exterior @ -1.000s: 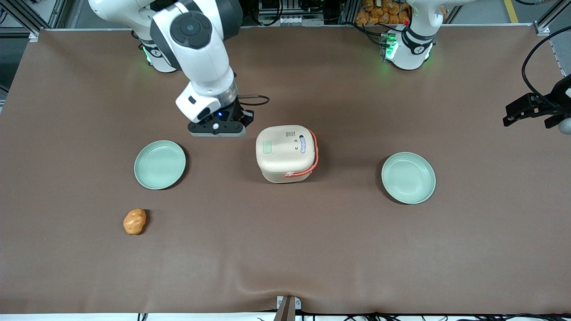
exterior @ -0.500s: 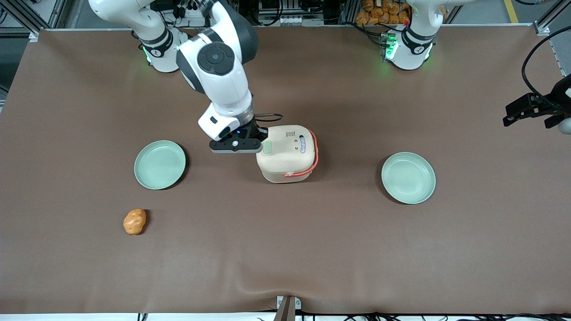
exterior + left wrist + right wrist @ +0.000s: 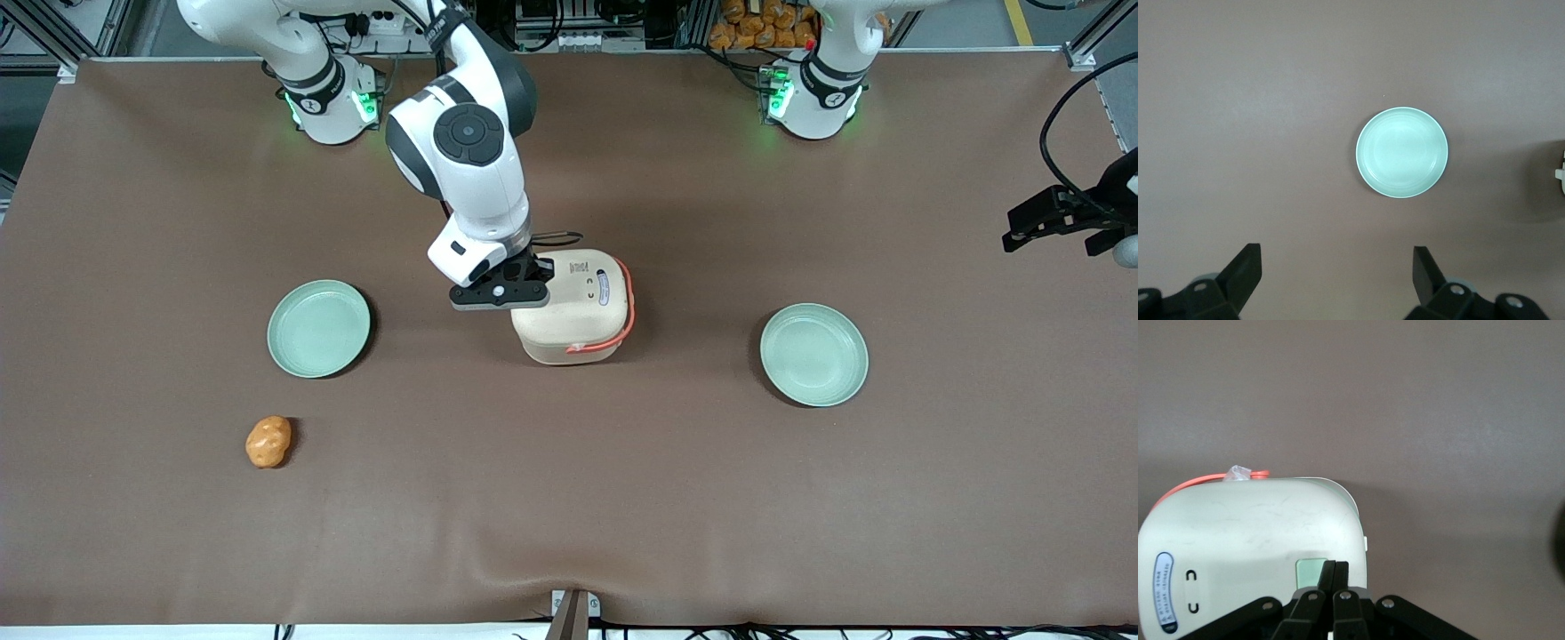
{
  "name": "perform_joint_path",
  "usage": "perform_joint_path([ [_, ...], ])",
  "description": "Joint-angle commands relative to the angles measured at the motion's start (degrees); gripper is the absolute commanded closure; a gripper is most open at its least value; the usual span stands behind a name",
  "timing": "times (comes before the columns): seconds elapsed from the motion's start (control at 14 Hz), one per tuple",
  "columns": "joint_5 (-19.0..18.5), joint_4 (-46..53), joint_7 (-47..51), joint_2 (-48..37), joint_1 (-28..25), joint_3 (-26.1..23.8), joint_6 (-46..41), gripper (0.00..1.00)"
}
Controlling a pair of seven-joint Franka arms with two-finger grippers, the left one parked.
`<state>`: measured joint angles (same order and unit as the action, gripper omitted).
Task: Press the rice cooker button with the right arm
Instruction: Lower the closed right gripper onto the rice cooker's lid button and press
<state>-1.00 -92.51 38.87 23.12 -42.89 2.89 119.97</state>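
We see a brown table (image 3: 622,498) with four things on it, taken here from the working arm's end toward the parked arm's. An orange lumpy object (image 3: 268,442) lies nearest the front camera, toward the working arm's end, and a pale green plate (image 3: 318,328) sits near it, farther from the camera. At mid-table the white right arm (image 3: 462,160) reaches down over the cooker (image 3: 573,307), a small cream-white rounded cube with softly curved corners. A coral-orange handle (image 3: 622,311) loops around the side of it toward the parked arm and down its camera-facing side. On its lid we make out a blue oval label (image 3: 604,288) and two tiny dark marks beside it, with a patch of small print farther from the camera. In the front view the black gripper (image 3: 511,283) covers the lid's edge toward the working arm, hiding the button there. The right wrist view shows more: the gripper (image 3: 1334,577) has its two fingers (image 3: 1327,575) pressed together, their tips at the edge of the pale mint-green, rounded-square button (image 3: 1309,573), which sits near the lid's rim; we cannot tell whether the tips are touching it. That view also shows faint scuffs on the lid and a scrap of clear film on the handle (image 3: 1211,479). A second green plate (image 3: 813,355) lies toward the parked arm's end, well apart from the cooker.
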Motion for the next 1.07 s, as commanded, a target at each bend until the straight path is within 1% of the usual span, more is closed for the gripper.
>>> perform_joint_path([
  [0.0, -1.11, 1.01, 1.2, 1.4, -1.23, 0.63, -0.18, 1.0],
  [0.29, -1.11, 1.01, 3.22, 2.54, -1.84, 0.63, 0.7, 1.0],
  [1.0, -1.11, 1.01, 3.31, 4.04, -2.63, 0.63, 1.67, 1.0],
])
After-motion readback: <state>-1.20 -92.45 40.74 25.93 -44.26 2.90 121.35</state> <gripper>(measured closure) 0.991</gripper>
